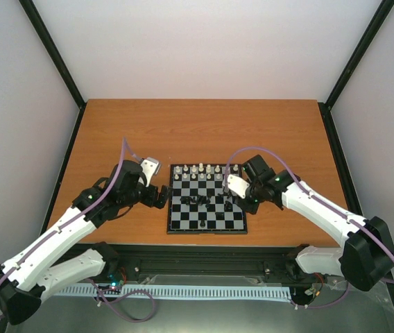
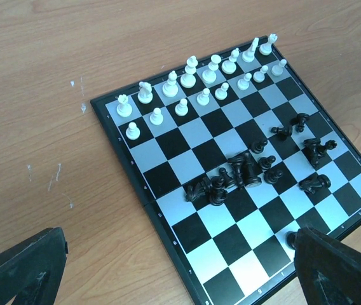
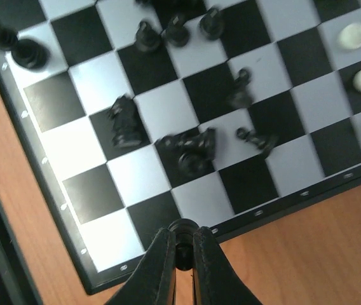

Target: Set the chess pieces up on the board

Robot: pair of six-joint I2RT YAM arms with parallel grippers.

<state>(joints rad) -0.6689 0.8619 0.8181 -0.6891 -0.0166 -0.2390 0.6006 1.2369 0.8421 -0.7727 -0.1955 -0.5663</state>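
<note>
The board lies at the table's near middle. White chess pieces stand in two rows on its far side, also in the left wrist view. Black pieces lie heaped and toppled mid-board. My right gripper is shut on a small black piece just above the board's rim; it hovers over the board's right side. My left gripper is open and empty at the board's left edge, its fingers spread wide over the near corner.
One black piece stands alone near the middle of the board's near edge. Several fallen black pieces lie just ahead of the right gripper. The wooden table is walled by white panels and black posts. A black rail runs along the near edge.
</note>
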